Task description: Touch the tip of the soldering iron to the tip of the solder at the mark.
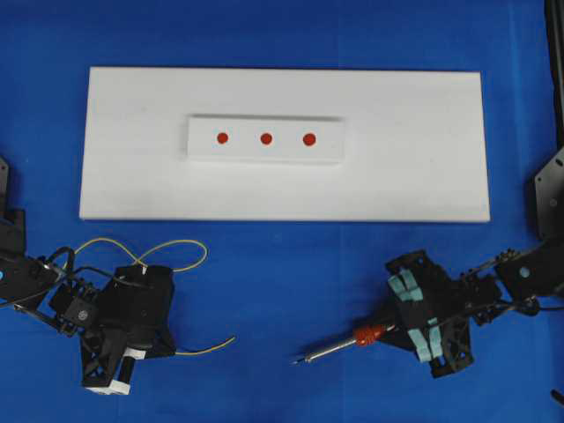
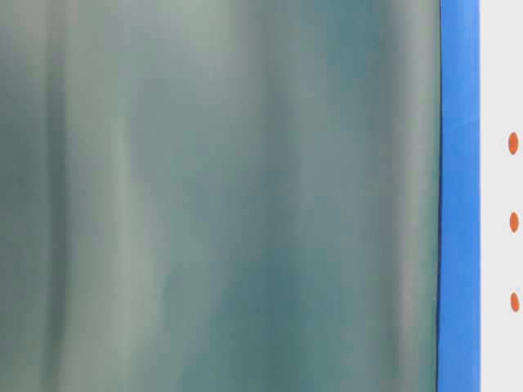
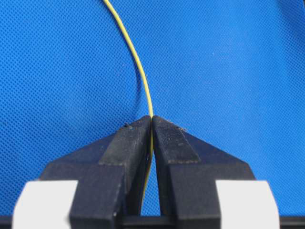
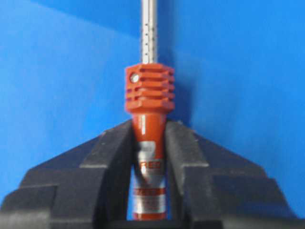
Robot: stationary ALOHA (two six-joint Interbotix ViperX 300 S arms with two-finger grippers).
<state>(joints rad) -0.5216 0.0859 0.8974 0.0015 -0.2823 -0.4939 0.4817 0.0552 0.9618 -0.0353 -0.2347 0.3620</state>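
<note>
Both grippers are clamped, left on solder, right on iron, tips free to meet at a mark.

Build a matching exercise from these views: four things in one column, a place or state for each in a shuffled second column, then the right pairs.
Things
1. thin yellow solder wire
2. red-handled soldering iron with metal shaft
3. three red dots
4. large white rectangular board

Places or states
A. on the small raised white block
B. clamped in the right end effector
C. lying on the blue cloth, beyond both arms
D. pinched in the left end effector

Pairs: 1-D, 2-B, 3-A, 4-C
</note>
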